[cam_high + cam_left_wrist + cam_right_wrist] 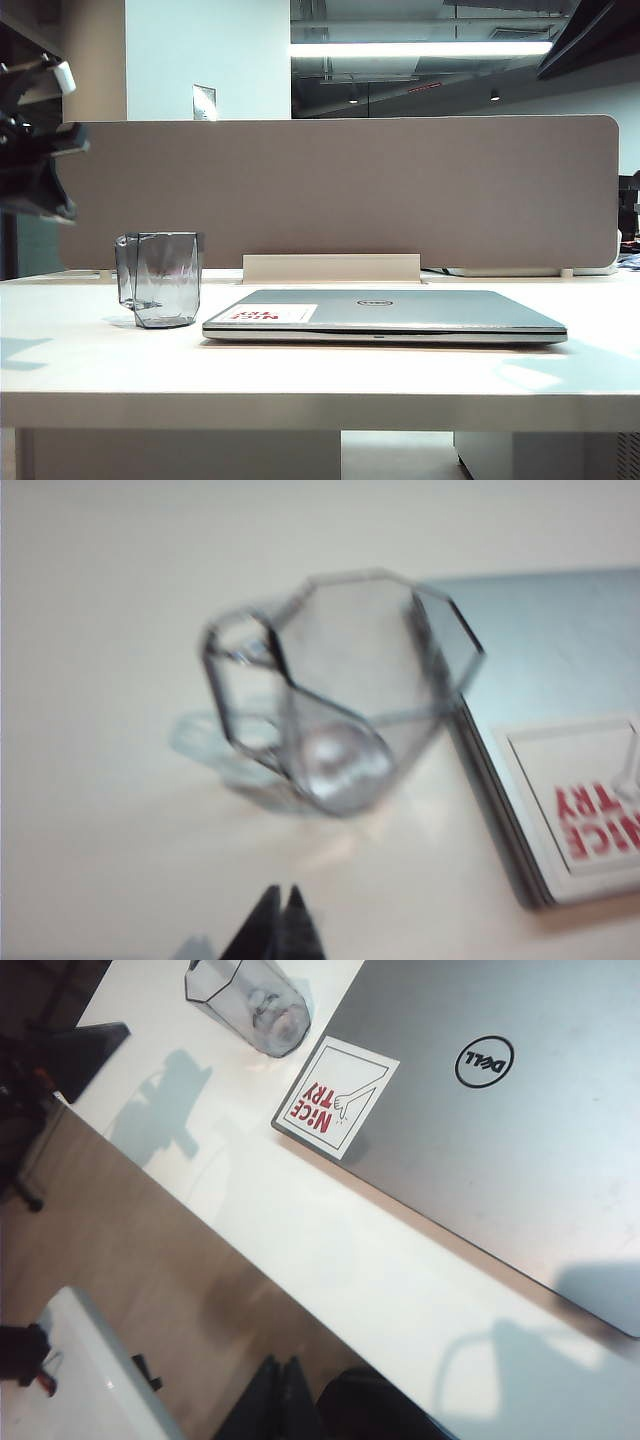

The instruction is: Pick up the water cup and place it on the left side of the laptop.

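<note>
**Smoky-grey cup sitting left of the laptop, both grippers closed and empty**

Smoky-grey, see-through plastic is what you are looking at first: the water cup (160, 279) is standing upright on the white table (320, 375), its handle pointing away from the laptop (385, 316). From the exterior view you are seeing it just beside the laptop's left front corner, with a sliver of table between the two. The laptop is lying closed and flat, round logo up, its white-and-red sticker (272, 313) sitting on the corner nearest the cup.

Your left gripper (279, 920) is hanging above the table, looking down into the cup's open mouth. Its two dark fingertips are pressing together with nothing between them, and they are staying apart from the cup. In the exterior view you are catching only a dark part of that arm at the left edge, raised well above the table.

Your right gripper (279, 1390) is hovering near the table's front edge, fingertips meeting, holding nothing. Its camera is showing you the laptop lid, the sticker and the cup beyond it. A beige partition (340, 190) is standing behind the table.
</note>
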Motion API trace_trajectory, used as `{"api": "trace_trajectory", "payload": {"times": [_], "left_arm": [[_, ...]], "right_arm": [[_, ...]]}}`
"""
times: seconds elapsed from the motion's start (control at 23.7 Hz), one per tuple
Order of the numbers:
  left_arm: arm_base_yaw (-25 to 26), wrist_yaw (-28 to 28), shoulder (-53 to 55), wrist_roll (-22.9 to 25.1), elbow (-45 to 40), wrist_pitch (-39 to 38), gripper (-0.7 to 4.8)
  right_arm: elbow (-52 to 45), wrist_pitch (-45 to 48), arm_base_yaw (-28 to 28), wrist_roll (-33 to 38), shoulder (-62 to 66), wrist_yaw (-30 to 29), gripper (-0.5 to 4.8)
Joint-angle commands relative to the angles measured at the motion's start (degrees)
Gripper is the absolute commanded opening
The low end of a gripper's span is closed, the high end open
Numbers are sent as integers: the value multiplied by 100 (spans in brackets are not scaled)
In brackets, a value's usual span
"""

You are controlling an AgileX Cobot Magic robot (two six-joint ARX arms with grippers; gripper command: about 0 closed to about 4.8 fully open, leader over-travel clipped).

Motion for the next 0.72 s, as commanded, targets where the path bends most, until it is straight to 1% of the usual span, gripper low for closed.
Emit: {"api": "trace_trajectory", "payload": {"times": [0.04,0.13,0.21,0.3,0.38,0.46,0.51,0.55,0.68,0.72], "left_arm": [[-125,57,2,-101,-170,-24,-6],[-214,28,2,-184,-278,-17,-6],[-334,9,-17,-179,-450,74,-6],[-369,22,-79,-181,-623,105,-6],[-396,20,-188,-216,-807,144,-6],[-407,2,-442,-343,-1106,289,-6],[-407,7,-538,-354,-1169,302,-6],[-407,4,-647,-354,-1200,254,-6],[-407,-39,-824,-417,-1213,208,-6],[-407,-39,-896,-483,-1215,168,-6]], "right_arm": [[-343,20,35,-39,-503,9,-1],[-605,90,35,-37,-846,13,-1],[-1040,527,33,254,-1425,66,-2],[-1427,1097,42,737,-1928,83,-2],[-1639,1305,42,887,-2184,92,-1],[-2144,1475,42,957,-2645,315,-2],[-2319,1582,42,1117,-2750,332,-1],[-2618,1862,37,1419,-2924,356,-1],[-3202,2651,42,1982,-3344,466,-1],[-3381,2811,42,2057,-3539,662,-2]]}}
